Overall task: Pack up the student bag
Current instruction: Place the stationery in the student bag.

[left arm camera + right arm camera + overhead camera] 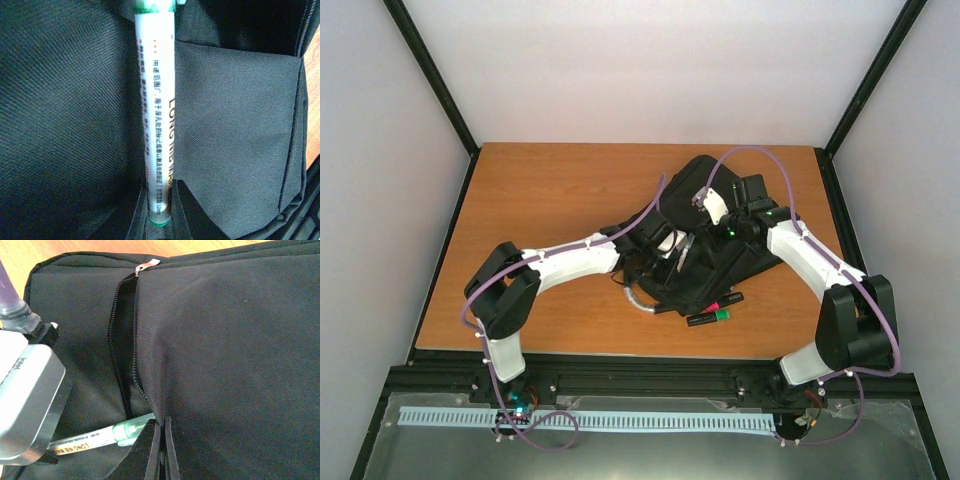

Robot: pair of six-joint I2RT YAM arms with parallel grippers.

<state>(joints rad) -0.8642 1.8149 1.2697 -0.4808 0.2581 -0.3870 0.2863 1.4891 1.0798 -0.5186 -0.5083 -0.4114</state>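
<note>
The black student bag [718, 278] lies in the middle of the table. My left gripper [672, 250] is shut on a white marker with a green cap [157, 115], which points away from the fingers over the bag's fabric [240, 125]. In the right wrist view the marker's green end [127, 429] sits at the open zipper [122, 340], just under the fabric flap. My right gripper [705, 200] is shut [162, 445] on the edge of that black flap [235, 365], holding the opening apart.
Two more markers, one with pink [718, 302] and one with a green cap [710, 317], lie on the table by the bag's near edge. The grey loop handle [638, 300] sticks out at the bag's near left. The left wrist's camera body [25, 400] is close beside my right gripper.
</note>
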